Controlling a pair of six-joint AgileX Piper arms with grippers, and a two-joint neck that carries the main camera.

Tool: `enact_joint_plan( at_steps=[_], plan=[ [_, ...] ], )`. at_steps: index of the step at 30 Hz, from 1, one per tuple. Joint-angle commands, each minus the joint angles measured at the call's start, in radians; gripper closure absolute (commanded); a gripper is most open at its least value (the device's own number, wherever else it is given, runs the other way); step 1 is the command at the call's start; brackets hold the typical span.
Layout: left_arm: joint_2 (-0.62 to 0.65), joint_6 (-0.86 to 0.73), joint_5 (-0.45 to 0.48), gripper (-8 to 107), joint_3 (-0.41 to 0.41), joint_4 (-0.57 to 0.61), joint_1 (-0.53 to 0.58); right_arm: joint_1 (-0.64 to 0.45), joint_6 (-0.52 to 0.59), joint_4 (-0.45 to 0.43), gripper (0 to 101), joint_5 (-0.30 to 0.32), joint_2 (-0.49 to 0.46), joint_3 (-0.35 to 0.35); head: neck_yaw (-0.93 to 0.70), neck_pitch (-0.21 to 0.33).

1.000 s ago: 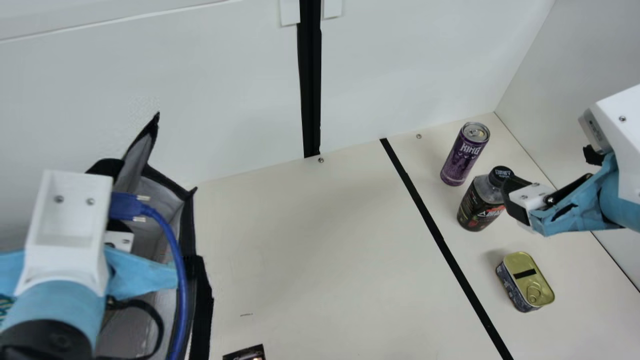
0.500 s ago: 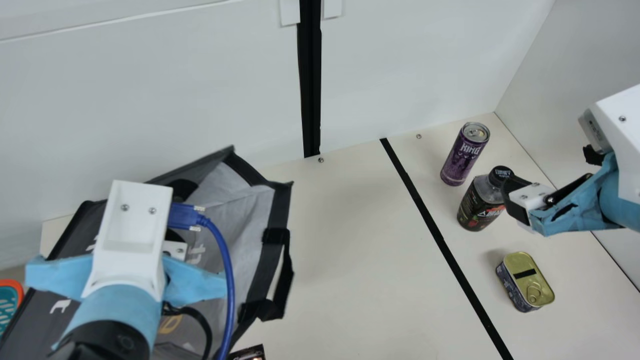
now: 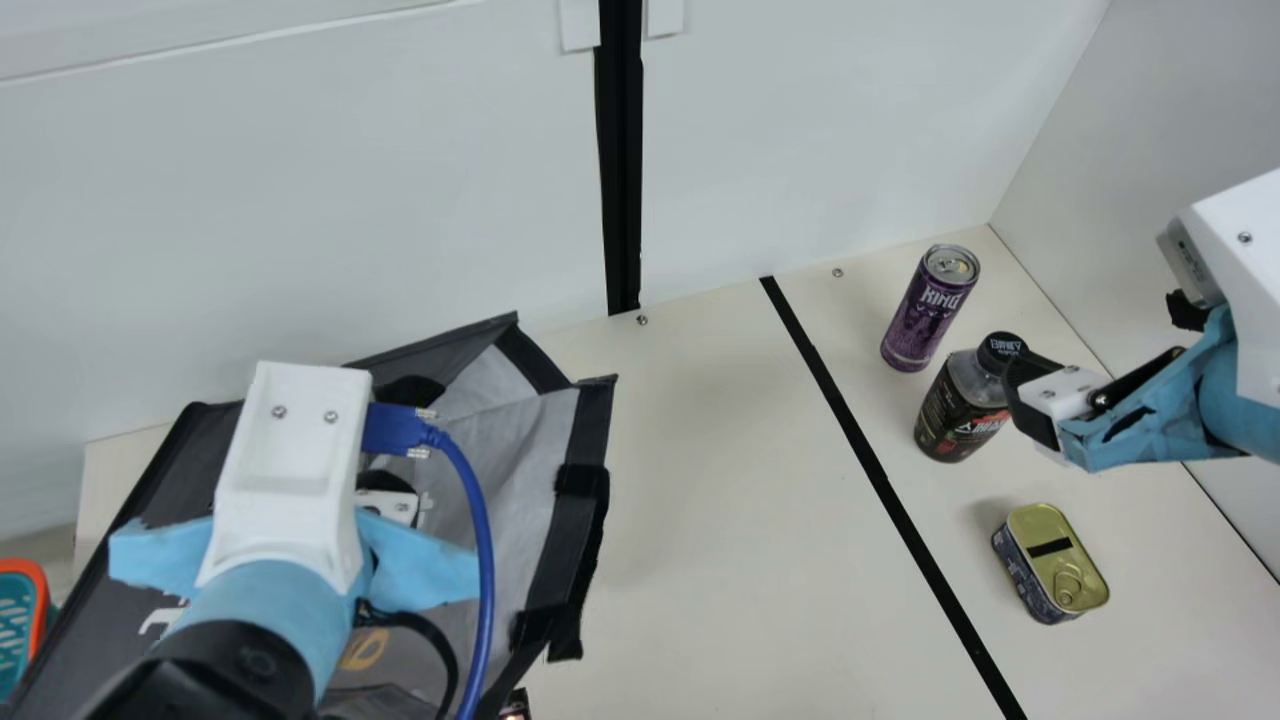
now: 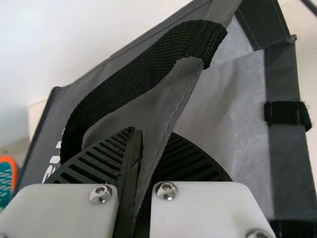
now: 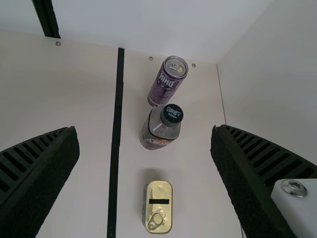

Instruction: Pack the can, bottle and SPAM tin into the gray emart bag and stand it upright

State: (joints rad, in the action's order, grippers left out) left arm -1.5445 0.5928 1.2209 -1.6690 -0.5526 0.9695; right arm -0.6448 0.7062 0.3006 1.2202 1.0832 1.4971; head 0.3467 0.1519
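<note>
My left gripper [image 3: 395, 490] is over the gray bag [image 3: 520, 470], which lies at the left with its mouth facing right. In the left wrist view my left gripper [image 4: 141, 163] is shut on the edge of the bag [image 4: 223, 124], beside a black strap. At the right, my right gripper [image 3: 1030, 395] hangs near the bottle; in the right wrist view my right gripper [image 5: 143, 148] has its fingers wide apart with nothing held. The purple can [image 3: 925, 310], the dark bottle [image 3: 962, 405] and the gold-lidded tin [image 3: 1058, 565] stand in a row on the table.
A black tape line [image 3: 870, 460] crosses the table [image 3: 720, 500] between bag and items. White walls rise behind and at the right. An orange and teal basket [image 3: 22, 610] is at the left edge, and a small dark object [image 3: 515, 705] lies at the bottom.
My left arm has moved to the right with the bag's edge, and the bag has shifted right and flattened over. The right arm, can, bottle and tin have kept still.
</note>
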Motion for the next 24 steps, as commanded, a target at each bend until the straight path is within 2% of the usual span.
enact_joint_plan(
  at_steps=[1,6,24],
  plan=[
    [0.001,-0.013,-0.001,107,-0.014,0.057,-0.009,0.000,0.000,0.000,6,0.000,0.000,0.000,0.002,0.023],
    [0.008,-0.055,-0.029,107,-0.026,0.169,-0.056,0.000,0.000,0.000,6,0.000,0.000,0.000,0.002,0.023],
    [0.062,-0.229,-0.161,107,0.082,0.487,-0.256,0.000,0.000,0.000,6,0.000,0.000,0.000,0.002,0.023]
  ],
)
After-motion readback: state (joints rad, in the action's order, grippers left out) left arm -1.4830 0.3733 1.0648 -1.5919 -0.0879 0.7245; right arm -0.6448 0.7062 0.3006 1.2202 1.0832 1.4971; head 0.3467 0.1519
